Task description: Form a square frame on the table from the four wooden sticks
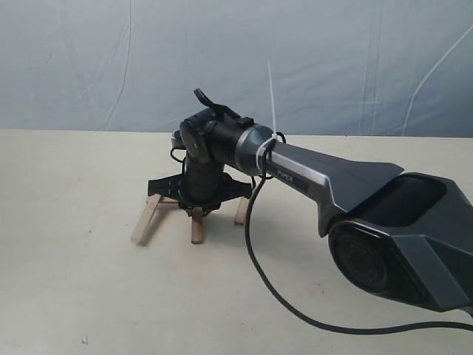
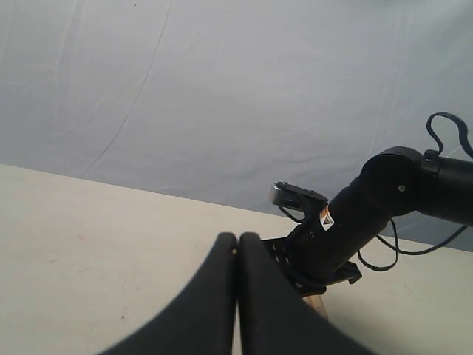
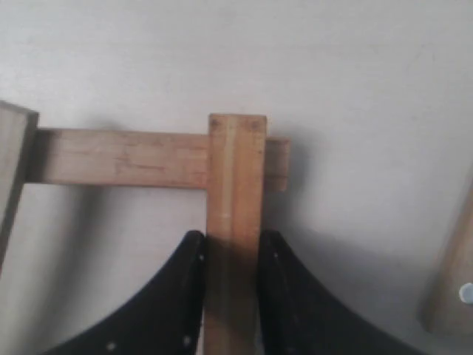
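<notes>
My right gripper is shut on one wooden stick, jaws pressed on its two long sides. That stick's far end lies across the end of a second stick at a right angle. A third stick meets the second one's other end, and a fourth lies apart at the side. In the exterior view the right gripper points down over the held stick, between the left stick and the right stick. My left gripper is shut with nothing in it, above the table.
The right arm reaches across the table from the right, with its black cable trailing over the surface. A grey-blue cloth backdrop hangs behind the table's far edge. The left arm is out of the exterior view.
</notes>
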Controlling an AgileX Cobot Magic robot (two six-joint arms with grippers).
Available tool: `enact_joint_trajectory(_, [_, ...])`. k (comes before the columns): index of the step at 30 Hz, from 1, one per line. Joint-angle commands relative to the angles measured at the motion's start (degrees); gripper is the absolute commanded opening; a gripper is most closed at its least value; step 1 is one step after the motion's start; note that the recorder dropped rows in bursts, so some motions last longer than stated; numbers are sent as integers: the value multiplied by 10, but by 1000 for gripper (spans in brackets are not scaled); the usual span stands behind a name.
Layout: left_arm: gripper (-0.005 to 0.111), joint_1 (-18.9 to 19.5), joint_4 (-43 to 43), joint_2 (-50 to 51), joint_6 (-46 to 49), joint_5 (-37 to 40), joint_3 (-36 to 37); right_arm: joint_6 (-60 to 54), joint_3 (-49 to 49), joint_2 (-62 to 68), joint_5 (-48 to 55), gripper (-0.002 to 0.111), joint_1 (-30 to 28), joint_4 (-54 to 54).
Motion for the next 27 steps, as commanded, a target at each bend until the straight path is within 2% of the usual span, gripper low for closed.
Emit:
enact_joint_trajectory(1, [0, 0, -3, -2, 0, 0, 3, 27, -4, -1, -25, -1, -1, -4])
enact_joint_trajectory(6, [0, 0, -3, -2, 0, 2, 3, 26, -4, -3, -32, -1, -1, -3])
enact_joint_trajectory(8, [0, 0, -3, -2, 0, 4, 3, -9, -4, -13, -32, -1, -9, -3])
enact_joint_trajectory(10, [0, 0, -3, -2, 0, 4, 3, -78, -5, -30, -25, -1, -19, -3])
enact_joint_trajectory(15, [0, 0, -6, -2, 0, 3, 3, -335, -5, -66, 47, -1, -58, 32])
enact_joint_trajectory(21, [0, 0, -11, -2, 0, 3, 3, -460, -5, -72, 81, -1, -103, 58])
enact_joint_trajectory(27, [0, 0, -11, -2, 0, 3, 3, -567, -5, -69, 26, -1, -138, 79])
